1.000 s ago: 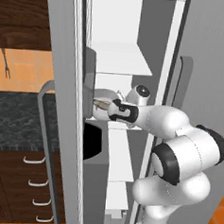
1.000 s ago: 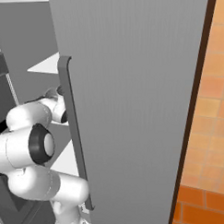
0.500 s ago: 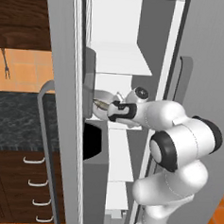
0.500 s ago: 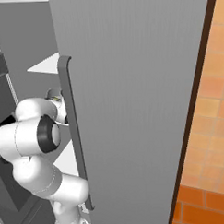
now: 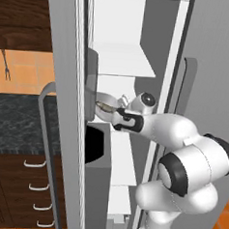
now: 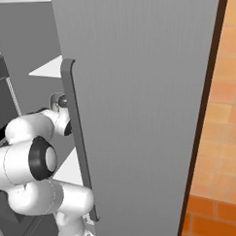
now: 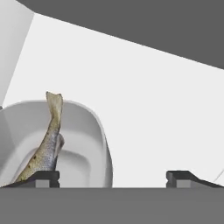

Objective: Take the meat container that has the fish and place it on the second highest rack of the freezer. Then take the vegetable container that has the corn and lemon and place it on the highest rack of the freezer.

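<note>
While the arm reaches into the open freezer (image 5: 67,60), the gripper (image 7: 113,176) sits with its two dark fingertips (image 7: 43,176) spread wide apart and nothing between them, so it holds nothing. In hand view the dish (image 7: 89,131) lies on a white rack (image 7: 157,113), to the left of the gripper's centre, the left tip showing over its inside, by the fish's body. Fish (image 7: 46,146) lies inside the dish, tail up over the far rim, body running toward the camera. In left base view the dish (image 5: 103,102) rests on a white shelf below the shelf (image 5: 125,61) seen higher up; fish (image 5: 106,106) shows as a thin dark sliver at its edge, gripper (image 5: 117,117) just beside it. Cannot tell from here which rack number this is. Dark bin (image 5: 97,146) sits under the dish, on the door side. Right base view: grey door (image 6: 138,99) with long bar handle (image 6: 78,141) hides most of the interior, white arm (image 6: 34,157) at left behind the handle.
</note>
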Robot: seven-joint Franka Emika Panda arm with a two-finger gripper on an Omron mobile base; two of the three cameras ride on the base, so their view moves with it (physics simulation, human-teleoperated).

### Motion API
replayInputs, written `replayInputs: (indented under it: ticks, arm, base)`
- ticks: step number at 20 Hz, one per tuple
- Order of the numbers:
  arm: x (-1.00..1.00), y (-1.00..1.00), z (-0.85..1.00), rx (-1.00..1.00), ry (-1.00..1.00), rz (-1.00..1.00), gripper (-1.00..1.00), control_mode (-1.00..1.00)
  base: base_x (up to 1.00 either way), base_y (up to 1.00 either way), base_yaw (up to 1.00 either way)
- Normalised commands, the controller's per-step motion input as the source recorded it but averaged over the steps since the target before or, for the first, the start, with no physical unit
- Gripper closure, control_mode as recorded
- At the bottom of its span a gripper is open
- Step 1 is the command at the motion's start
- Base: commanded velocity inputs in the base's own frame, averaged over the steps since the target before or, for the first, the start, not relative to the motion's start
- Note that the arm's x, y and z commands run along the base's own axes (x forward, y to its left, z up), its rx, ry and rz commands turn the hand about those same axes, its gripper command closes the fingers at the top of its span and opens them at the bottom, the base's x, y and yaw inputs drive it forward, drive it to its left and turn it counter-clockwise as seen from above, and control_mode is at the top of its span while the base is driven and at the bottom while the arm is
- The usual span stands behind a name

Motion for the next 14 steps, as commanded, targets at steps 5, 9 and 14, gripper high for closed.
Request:
replayInputs:
  ticks: [5,9,14]
  arm:
    - [-0.55,-0.22,0.37,0.00,0.03,-0.11,-1.00,-1.00]
    - [-0.76,-0.35,0.46,0.00,0.04,-0.09,-1.00,-1.00]
    - [-1.00,-0.27,0.96,0.04,-0.07,0.01,-1.00,-1.00]
  base:
    - [0.00,0.00,0.00]
    - [0.00,0.00,0.00]
    - [0.00,0.00,0.00]
